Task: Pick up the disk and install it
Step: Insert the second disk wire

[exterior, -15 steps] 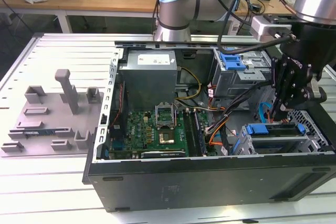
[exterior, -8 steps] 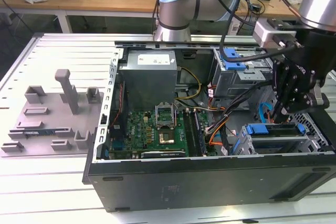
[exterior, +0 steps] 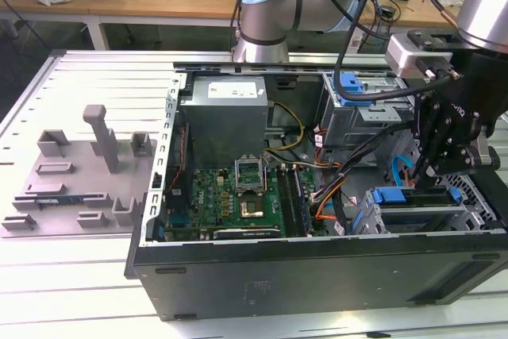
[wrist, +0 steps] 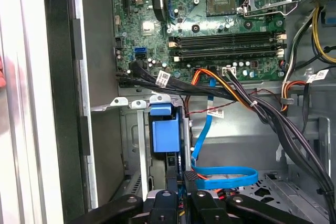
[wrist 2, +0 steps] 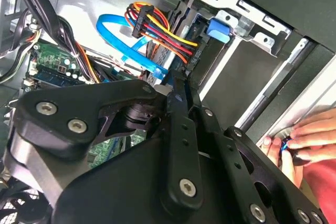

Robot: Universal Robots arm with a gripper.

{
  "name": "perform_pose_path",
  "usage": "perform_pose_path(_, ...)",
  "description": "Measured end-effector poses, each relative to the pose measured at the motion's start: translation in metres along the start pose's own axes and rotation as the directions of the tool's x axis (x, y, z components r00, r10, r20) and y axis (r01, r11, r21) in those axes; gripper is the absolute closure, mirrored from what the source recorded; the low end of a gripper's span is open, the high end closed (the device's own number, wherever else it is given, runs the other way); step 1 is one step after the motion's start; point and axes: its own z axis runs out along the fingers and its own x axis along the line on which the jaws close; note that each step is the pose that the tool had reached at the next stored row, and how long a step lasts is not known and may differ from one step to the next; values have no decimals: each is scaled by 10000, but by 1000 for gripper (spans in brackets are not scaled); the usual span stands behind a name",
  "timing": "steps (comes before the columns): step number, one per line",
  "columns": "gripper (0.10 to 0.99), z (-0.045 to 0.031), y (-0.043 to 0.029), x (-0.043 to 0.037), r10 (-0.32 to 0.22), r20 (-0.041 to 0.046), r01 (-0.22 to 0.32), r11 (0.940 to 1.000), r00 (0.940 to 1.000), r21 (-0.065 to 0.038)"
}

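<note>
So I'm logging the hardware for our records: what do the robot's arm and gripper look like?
The silver tubular arm has rounded joints, one with a light-blue cap, and black cables hang along it. Its black metal gripper is made of flat linkage bars joined by silver bolts, under a pale grey wrist block.

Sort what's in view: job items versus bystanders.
Job:
- the disk, inside the computer case
- the gripper, just above the disk

Bystanders:
- motherboard
- grey power supply box
- orange-and-red cables
- grey fixture beside the case
- a person's hand
</note>
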Motion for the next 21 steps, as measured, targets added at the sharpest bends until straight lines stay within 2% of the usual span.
perform_pose_path(21,925,42,-27,3,-8,0,8,10000,10000,-57)
